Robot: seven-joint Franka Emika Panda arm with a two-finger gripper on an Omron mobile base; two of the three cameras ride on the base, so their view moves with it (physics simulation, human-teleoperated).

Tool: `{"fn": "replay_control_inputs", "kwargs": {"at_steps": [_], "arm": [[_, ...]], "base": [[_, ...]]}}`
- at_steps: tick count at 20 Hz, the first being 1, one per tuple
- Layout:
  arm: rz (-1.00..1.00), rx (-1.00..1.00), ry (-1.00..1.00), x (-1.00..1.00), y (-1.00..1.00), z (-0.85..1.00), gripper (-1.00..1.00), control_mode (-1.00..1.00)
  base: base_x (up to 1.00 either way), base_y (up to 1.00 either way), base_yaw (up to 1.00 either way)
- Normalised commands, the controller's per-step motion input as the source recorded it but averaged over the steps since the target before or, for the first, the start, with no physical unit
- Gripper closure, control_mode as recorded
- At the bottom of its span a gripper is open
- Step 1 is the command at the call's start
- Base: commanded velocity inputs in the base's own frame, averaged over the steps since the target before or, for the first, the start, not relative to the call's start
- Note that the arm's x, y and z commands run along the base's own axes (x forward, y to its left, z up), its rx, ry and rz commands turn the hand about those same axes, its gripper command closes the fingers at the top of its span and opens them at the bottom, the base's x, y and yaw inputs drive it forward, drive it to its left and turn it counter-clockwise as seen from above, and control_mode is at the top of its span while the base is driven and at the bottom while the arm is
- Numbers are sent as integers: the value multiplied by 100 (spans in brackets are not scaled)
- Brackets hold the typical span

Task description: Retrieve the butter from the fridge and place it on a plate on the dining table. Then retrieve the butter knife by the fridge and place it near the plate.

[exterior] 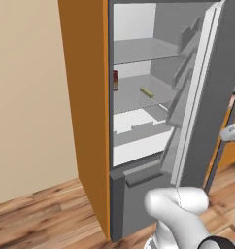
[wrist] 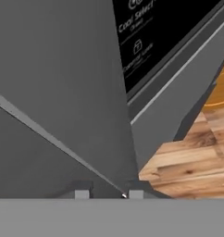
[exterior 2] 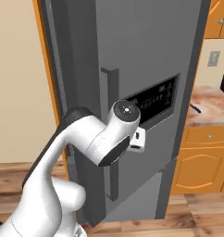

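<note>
Fingers (wrist: 108, 195) pinched on fridge (wrist: 63, 92) handle (wrist: 86, 152)

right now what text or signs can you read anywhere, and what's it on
"Cool Select": on the fridge's black dispenser panel, top cut off, so only likely.
Line below it on the panel: too blurred to read.
Small icon between them: a sign, shape unclear.
Pale marks on the panel in the right base view: too small to read.

Matt grey steel fridge (exterior 2: 146, 55), wood-grain floor (exterior: 37, 219)

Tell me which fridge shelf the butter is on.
The middle shelf: the butter lies there, with the red-capped bottle at that shelf's left edge. The shelf above is bare.
</note>
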Motion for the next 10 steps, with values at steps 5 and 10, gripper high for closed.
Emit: {"fn": "replay_control_inputs", "kwargs": {"at_steps": [5,10], "arm": [[-2,0,-13,-69,-7,16,-100,-100],[-7,-17,-23,-100,6,29,-100,-100]], "base": [[0,0,0],[0,0,0]]}}
